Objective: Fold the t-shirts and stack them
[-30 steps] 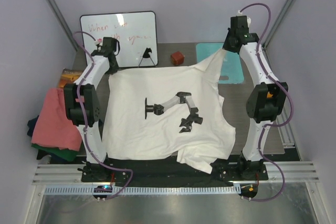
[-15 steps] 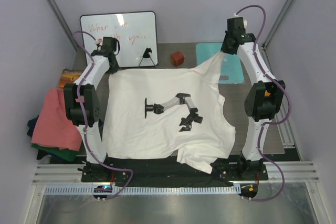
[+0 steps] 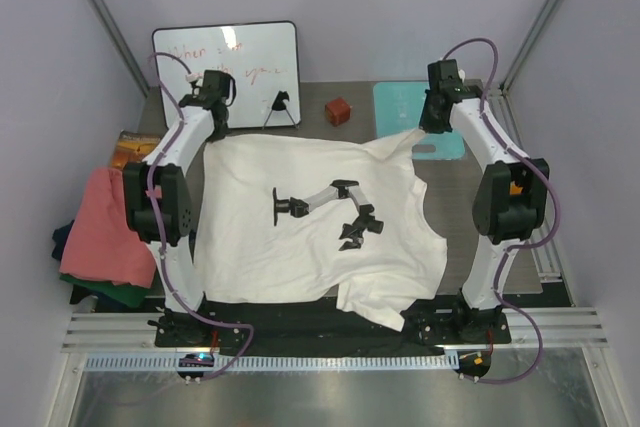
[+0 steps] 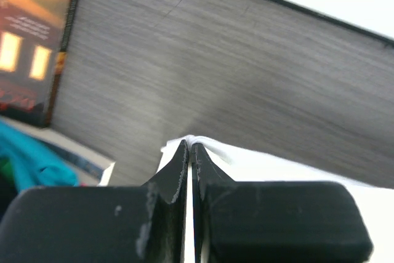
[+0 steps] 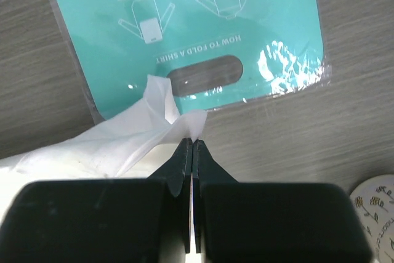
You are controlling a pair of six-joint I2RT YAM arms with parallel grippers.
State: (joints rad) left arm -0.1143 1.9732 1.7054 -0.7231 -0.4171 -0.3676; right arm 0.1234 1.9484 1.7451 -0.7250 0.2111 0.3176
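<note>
White t-shirt (image 3: 250, 247) spread mid-worktop (image 3: 452, 187), left gripper (image 4: 191, 147) and right gripper (image 5: 192, 144) jaws pinched shut on its far corners; tension evenly, lower together, flatten wrinkles before folding.

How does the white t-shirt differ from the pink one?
The white t-shirt lies spread across the table; the pink t-shirt sits off to the left atop darker shirts. The left gripper and right gripper each pinch a far corner of the white t-shirt; neither holds the pink t-shirt. The white one looks larger than the pink.
</note>
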